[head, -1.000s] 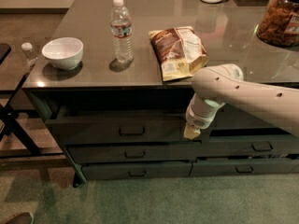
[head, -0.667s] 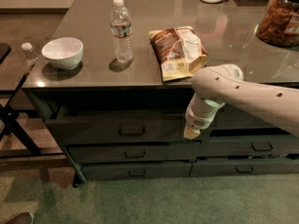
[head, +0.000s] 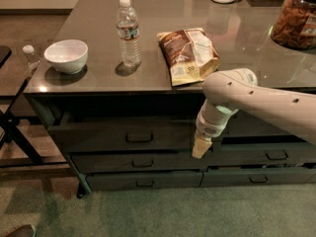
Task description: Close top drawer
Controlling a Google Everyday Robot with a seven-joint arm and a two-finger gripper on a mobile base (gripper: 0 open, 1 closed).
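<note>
The top drawer [head: 98, 137] is the wide dark grey-green one under the left part of the counter, with a small bar handle [head: 139, 138]. It stands pulled out a little, its front panel proud of the drawers below. My gripper [head: 201, 146] hangs from the white arm at the right end of that front panel, pointing down and close against it.
On the counter [head: 163, 73] stand a white bowl [head: 66, 56], a water bottle [head: 128, 32], a snack bag [head: 188, 54] at the front edge and a jar [head: 295, 19] at the far right. Shallower drawers [head: 143, 163] lie below. A black stand [head: 12, 132] is at the left.
</note>
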